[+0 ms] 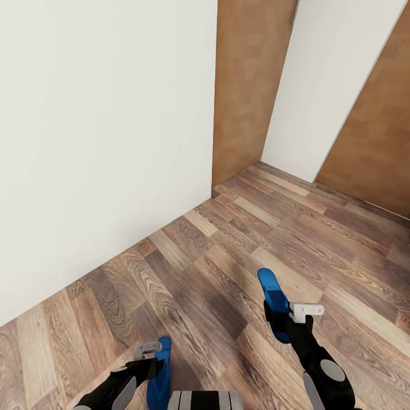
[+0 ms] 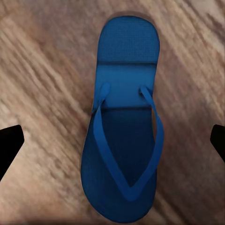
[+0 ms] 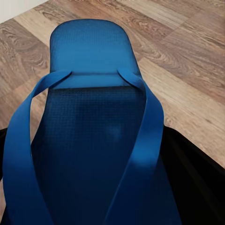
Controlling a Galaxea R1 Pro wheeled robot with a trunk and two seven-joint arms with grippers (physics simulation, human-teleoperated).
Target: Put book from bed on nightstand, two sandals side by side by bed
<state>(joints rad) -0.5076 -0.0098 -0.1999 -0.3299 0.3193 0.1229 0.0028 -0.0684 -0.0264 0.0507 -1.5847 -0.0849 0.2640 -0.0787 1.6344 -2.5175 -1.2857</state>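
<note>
– Currently clamped on what, right gripper point(image 1: 285, 319)?
– Closed on right sandal point(image 1: 272, 293), toe end between dark fingers point(image 3: 197, 178), heel end jutting forward, clear of floor point(image 1: 256, 239). Straps up, sole roughly level in right wrist view. Probably held by one end to allow setting down flat.

– And left gripper point(image 1: 151, 356)?
– Nothing yet. In left wrist view, fingertips point(image 2: 9, 143) stand wide apart at either side, not touching left sandal point(image 2: 124, 136). Sandal sharp against blurred floor, but lying on it. In head view, sandal lies on floor just beside gripper, low and close to trunk.

– Position of both sandals?
– One at each arm, well apart, both with heels ahead toward wall point(image 1: 102, 142) and corner beyond.

– Step in hand?
– Judged as pickup: right sandal held, left gripper reaching for left sandal.

– Requirements for next move?
– Lower left gripper and close it on left sandal. Keep straps up.

– Risks?
– Slip of left sandal if grip is loose. Skewed pair if released from height.
</note>
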